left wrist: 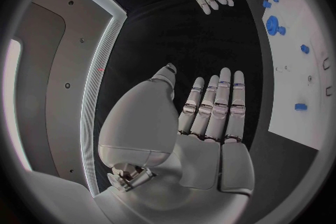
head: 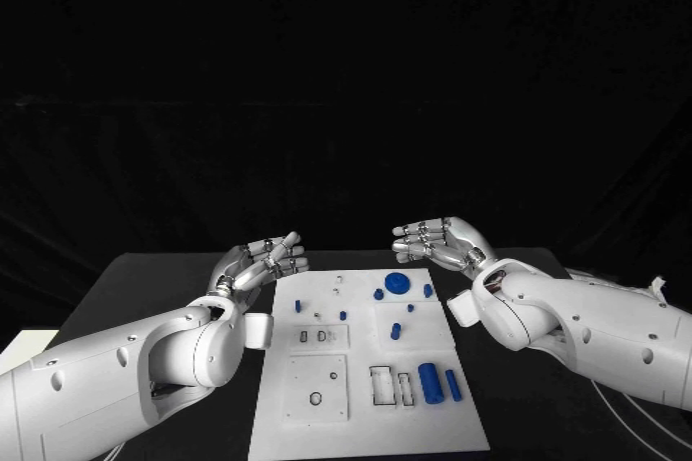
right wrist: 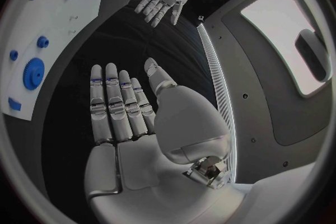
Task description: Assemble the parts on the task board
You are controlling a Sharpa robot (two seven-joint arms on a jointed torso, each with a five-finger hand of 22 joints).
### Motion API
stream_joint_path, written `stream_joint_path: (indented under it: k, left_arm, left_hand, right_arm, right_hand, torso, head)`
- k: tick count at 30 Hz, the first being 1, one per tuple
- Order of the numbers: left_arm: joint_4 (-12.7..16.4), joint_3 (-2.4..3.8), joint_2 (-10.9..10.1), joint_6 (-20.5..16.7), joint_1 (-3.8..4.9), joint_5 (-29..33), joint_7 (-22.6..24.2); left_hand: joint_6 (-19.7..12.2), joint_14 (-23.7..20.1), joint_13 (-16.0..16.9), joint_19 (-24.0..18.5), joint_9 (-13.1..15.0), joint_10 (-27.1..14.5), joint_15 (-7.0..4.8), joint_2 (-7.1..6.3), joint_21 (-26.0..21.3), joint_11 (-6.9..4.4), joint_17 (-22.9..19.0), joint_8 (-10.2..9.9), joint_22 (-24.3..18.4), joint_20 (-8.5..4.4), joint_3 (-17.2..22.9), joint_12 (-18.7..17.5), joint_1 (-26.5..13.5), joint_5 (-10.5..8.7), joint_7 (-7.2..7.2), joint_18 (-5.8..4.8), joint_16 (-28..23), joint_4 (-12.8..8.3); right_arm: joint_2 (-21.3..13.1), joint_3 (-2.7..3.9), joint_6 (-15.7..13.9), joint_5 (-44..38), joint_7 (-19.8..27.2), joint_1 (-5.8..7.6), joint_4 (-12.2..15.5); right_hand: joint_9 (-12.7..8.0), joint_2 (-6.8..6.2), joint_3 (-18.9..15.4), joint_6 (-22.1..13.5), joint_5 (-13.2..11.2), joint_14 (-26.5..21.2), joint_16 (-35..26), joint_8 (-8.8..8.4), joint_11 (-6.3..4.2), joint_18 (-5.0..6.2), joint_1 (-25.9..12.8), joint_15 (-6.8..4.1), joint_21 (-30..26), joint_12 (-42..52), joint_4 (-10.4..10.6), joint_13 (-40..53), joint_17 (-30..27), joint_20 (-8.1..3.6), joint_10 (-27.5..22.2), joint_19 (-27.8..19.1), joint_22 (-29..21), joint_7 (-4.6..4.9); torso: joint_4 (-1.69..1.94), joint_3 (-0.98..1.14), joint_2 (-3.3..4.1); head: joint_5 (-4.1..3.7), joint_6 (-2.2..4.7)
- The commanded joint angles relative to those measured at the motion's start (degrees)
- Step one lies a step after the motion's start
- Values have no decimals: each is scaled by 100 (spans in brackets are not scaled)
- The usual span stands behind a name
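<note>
Both hands hovered empty with fingers spread flat, the left hand (head: 264,261) at ten o'clock of the task board (head: 368,421) and the right hand (head: 440,243) at one o'clock, nearer the round blue part (head: 395,279).

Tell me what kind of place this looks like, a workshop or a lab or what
Probably a robot test lab. A white task board with small blue parts lies on a black table against a black backdrop, and the left hand and right hand hover open at its far end.
</note>
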Motion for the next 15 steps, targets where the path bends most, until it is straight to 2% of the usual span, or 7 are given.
stream_joint_path:
  k: [1,6,8,10,12,14,15]
  left_arm:
    - [205,7,-100,336,26,218,-97]
    - [516,16,-294,441,67,238,-168]
    - [648,24,-356,455,91,243,-187]
    - [764,33,-405,459,110,250,-195]
    - [899,48,-465,460,126,258,-202]
    - [1038,67,-523,442,137,265,-226]
    - [1098,76,-549,428,142,267,-237]
  left_hand:
    - [525,586,5,641,-3,602,-174,72,175,-156,70,25,-6,-131,-8,21,208,-18,-7,127,77,-185]
    - [585,753,3,792,-13,687,-220,36,201,-185,116,-30,-25,-178,-19,-38,234,-22,-30,127,80,-251]
    - [587,758,2,802,-14,691,-220,28,200,-185,118,-39,-28,-180,-27,-47,228,-25,-29,125,73,-254]
    - [591,714,1,795,-17,693,-205,19,176,-177,111,-65,-49,-176,-45,-78,212,-26,-23,118,19,-262]
    - [606,619,1,742,-17,704,-174,27,110,-161,87,-109,-98,-153,-63,-133,196,-26,-12,110,-90,-281]
    - [610,592,0,725,-18,706,-163,29,87,-155,79,-126,-115,-143,-71,-153,190,-25,-7,109,-126,-288]
    - [611,583,0,719,-18,706,-159,27,78,-152,76,-134,-122,-139,-76,-162,185,-26,-3,109,-140,-290]
  right_arm:
    - [-32,10,40,-1340,-241,75,-44]
    - [-64,38,219,-2701,-533,222,-165]
    - [-80,44,252,-3303,-637,280,-206]
    - [-96,47,300,-3746,-778,330,-206]
    - [-101,50,394,-4209,-997,395,-196]
    - [-102,53,522,-4671,-1314,466,-177]
    - [-102,55,586,-4863,-1461,496,-165]
  right_hand:
    - [22,-20,150,478,-56,1184,299,-47,-223,42,190,-379,494,4,-272,23,180,-401,662,979,153,-153]
    - [48,-144,186,826,130,2241,882,7,-445,40,212,-693,1190,28,-460,44,563,-816,1144,1834,486,-314]
    - [53,-170,210,1013,253,2276,1638,10,-554,23,146,-830,1601,0,-494,47,994,-951,1385,2151,707,-430]
    - [45,-171,254,1061,260,2262,2310,-35,-629,5,86,-870,1885,-71,-504,41,1364,-983,1453,2305,870,-420]
    - [39,-200,310,1090,265,2314,3877,-85,-636,1,-7,-877,2271,-151,-510,35,2706,-1020,1458,2488,1098,-450]
    - [36,-218,383,1101,284,2312,4769,-109,-641,-31,-60,-883,2594,-156,-516,31,3588,-1012,1412,2509,1349,-447]
    - [31,-292,420,1090,275,2308,5191,-128,-639,-66,-101,-850,3033,-154,-539,31,4008,-1025,1372,2543,1820,-468]
  torso:
    - [49,-4,168]
    - [102,-11,339]
    - [134,-34,412]
    - [165,-52,471]
    - [187,-62,538]
    - [210,-67,613]
    - [223,-68,648]
  head:
    - [-82,14]
    - [-164,43]
    - [-212,41]
    - [-236,67]
    - [-261,95]
    - [-275,120]
    - [-273,144]
